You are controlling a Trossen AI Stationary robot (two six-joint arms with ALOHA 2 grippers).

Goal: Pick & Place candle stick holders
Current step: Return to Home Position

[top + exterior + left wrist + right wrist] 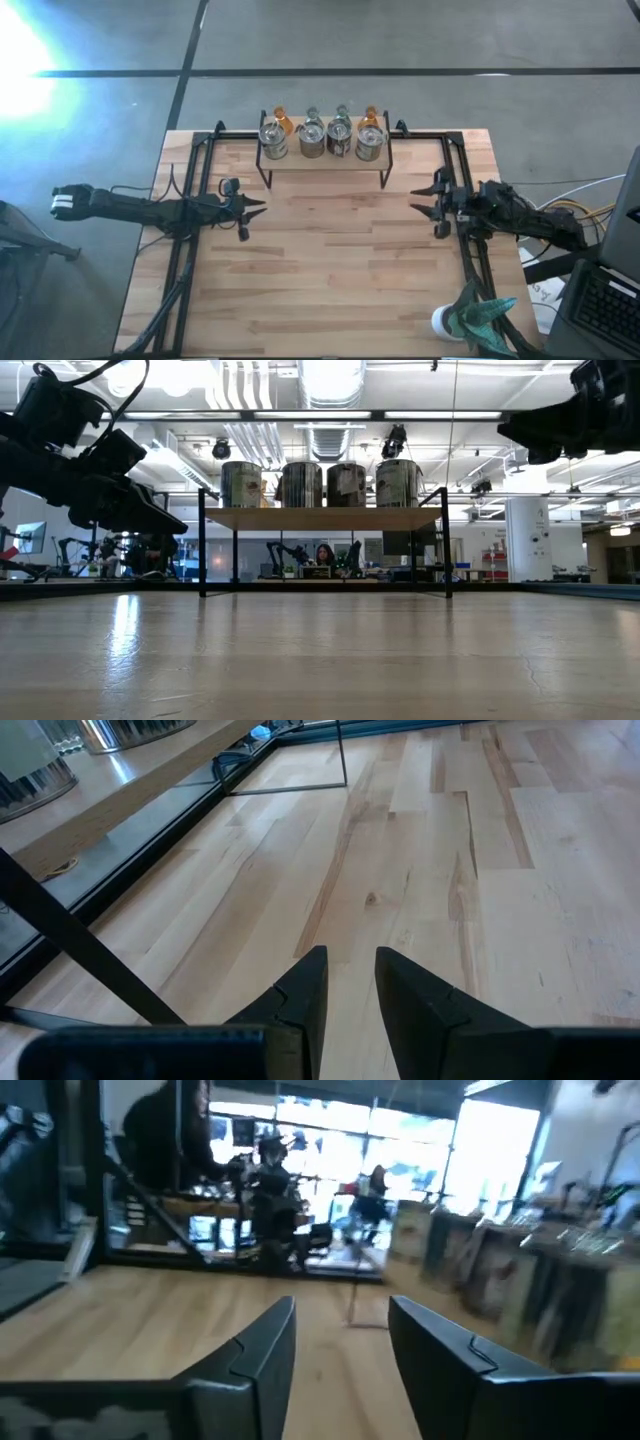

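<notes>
The step now is only to bring both arms home, so I think the good way is a slow, level pull-back of each arm toward its own side, with no swing toward the shelf. The teal spiky object (480,318) stands at the near right corner of the desk (330,280), apart from the right arm, and this arm should not pass low over it. The left gripper (255,215) hangs over the left part of the desk, its fingers (305,1000) parted a little, with nothing between them. The right gripper (420,208) hangs over the right part, its fingers set wider and also empty. All 8 candle stick holders (340,140) stand on the shelf (325,165) at the far edge, well apart from both pairs of fingers. There are 4 silvery jars (312,141) in the front row, and behind them 2 amber bulbs (281,122) at the ends with 2 pale green bulbs (313,116) between
</notes>
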